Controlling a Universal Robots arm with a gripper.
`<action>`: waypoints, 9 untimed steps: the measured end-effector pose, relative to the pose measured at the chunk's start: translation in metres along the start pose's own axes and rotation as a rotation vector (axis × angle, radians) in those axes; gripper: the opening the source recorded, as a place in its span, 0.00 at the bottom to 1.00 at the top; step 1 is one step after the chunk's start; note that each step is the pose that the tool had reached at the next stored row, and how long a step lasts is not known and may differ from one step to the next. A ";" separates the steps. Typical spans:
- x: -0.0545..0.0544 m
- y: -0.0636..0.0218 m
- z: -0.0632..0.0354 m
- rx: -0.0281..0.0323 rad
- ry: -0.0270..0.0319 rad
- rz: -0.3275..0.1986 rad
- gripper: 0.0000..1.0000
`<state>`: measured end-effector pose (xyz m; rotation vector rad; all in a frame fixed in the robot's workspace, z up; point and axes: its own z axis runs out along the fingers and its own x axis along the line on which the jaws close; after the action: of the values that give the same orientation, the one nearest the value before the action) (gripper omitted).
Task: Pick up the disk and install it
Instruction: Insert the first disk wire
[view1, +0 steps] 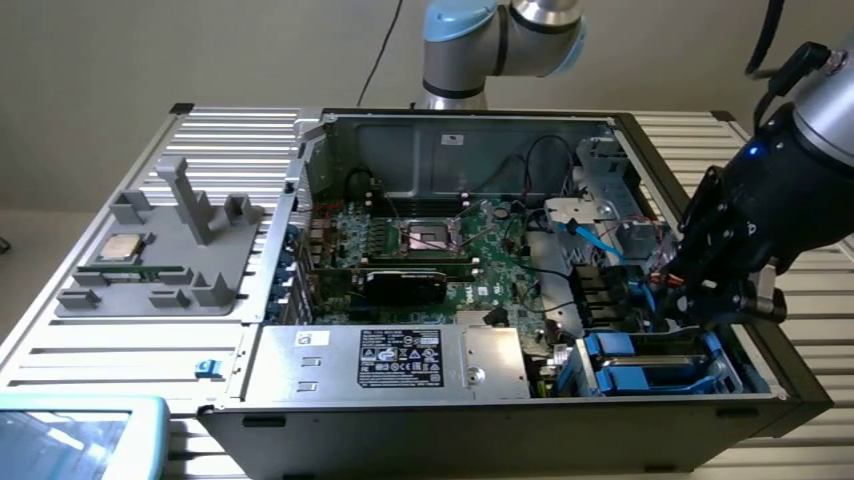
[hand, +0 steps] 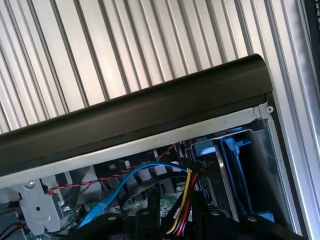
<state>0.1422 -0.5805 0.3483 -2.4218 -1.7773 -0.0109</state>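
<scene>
In the exterior view, an open computer case (view1: 534, 130) lies on a ribbed metal bench (view1: 120, 360). The arm's black pincer (view1: 717, 308) hangs over the drive bay (view1: 731, 372) in the case's near corner on the exterior view's right. There the disk (view1: 641, 362) sits low in the bay, mostly its blue rails and tabs showing. Whether the pincer touches it I cannot tell (the dark body hides that), but its jaws stand about half open, most likely closed on something. On the exterior view's left, a grey fixture tray (view1: 160, 275) carries a small square chip (view1: 123, 247).

In the wrist view, the case's black edge (hand: 150, 117) crosses over the bench (hand: 125, 45). Below that edge the disk's blue rail (hand: 235, 150) stands against the bay wall, beside a blue cable (hand: 125, 176) and red and yellow wires (hand: 184, 202).
</scene>
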 end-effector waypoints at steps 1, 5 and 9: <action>0.000 -0.0004 0.0000 -0.0035 -0.0093 0.001 0.37; 0.000 -0.0010 -0.0001 -0.0161 -0.0469 0.004 0.37; 0.001 -0.0013 -0.0002 -0.0239 -0.0715 0.006 0.37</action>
<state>0.1413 -0.5793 0.3487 -2.4744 -1.8090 0.0561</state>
